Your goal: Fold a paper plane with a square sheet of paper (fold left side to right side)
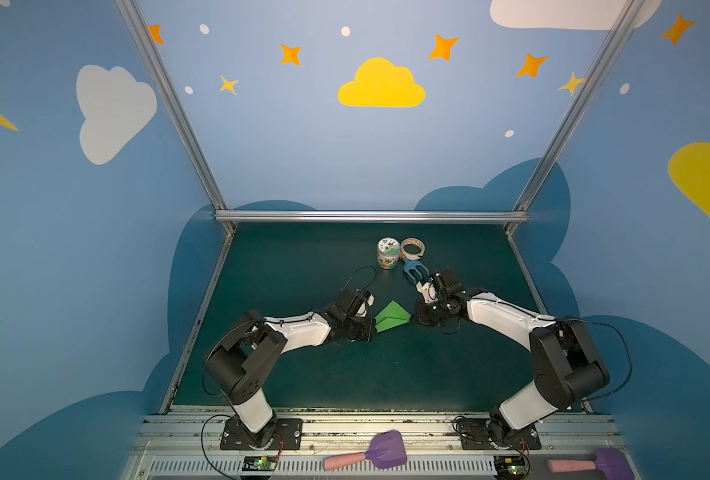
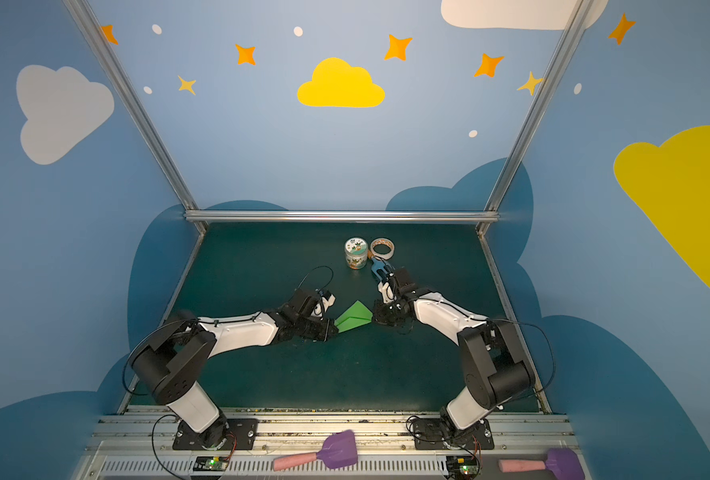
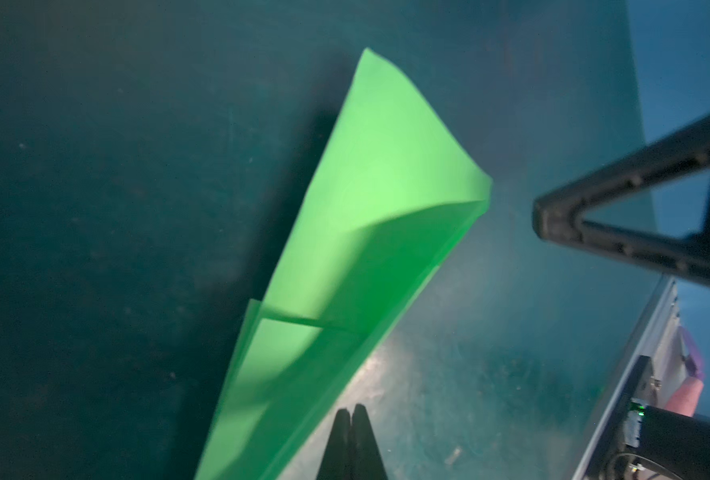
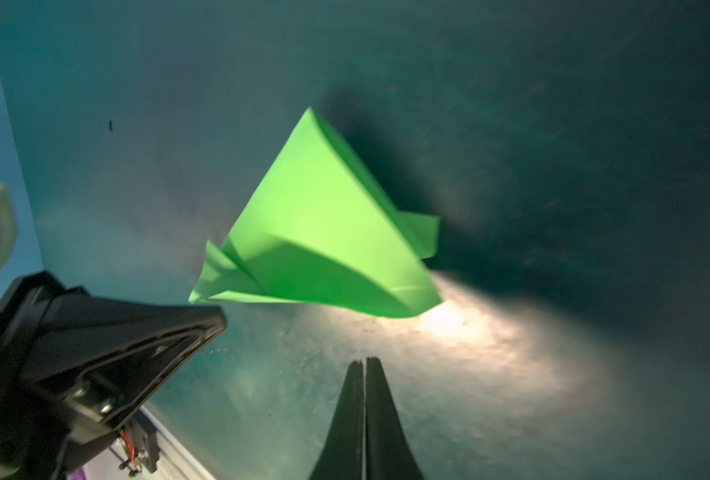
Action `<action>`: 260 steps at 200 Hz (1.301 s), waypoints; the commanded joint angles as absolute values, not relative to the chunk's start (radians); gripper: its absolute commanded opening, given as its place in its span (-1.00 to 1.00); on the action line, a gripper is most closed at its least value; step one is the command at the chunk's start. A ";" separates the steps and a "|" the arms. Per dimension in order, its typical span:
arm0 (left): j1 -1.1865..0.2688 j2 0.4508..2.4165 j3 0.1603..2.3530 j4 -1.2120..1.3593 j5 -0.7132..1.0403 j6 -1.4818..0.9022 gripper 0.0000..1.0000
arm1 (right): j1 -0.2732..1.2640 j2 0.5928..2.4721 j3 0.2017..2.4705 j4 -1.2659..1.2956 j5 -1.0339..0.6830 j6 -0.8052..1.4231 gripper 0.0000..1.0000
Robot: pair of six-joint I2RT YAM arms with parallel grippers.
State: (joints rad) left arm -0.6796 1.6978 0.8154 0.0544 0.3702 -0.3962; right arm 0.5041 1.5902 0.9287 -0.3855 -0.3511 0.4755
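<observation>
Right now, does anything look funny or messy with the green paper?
Yes. The paper plane is not lying flat: its top flap bows up off the mat, and a small corner pokes out at one side. Nothing looks torn or spilled.

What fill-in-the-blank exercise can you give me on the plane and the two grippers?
The plane is ___ in colour.
It lies ___ the left gripper and the right gripper.
Both grippers' jaws are ___, and neither holds it.
Missing words: green; between; shut.
</observation>
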 commanded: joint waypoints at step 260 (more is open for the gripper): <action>-0.565 1.763 0.897 -0.008 0.352 -0.392 -0.63 | 0.620 1.863 1.024 -0.280 -0.319 0.506 -1.00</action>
State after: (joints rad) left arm -0.5755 1.7355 0.8925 0.0277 0.3592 -0.4057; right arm 0.6174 1.8507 1.0554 -0.2878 -0.3267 0.5335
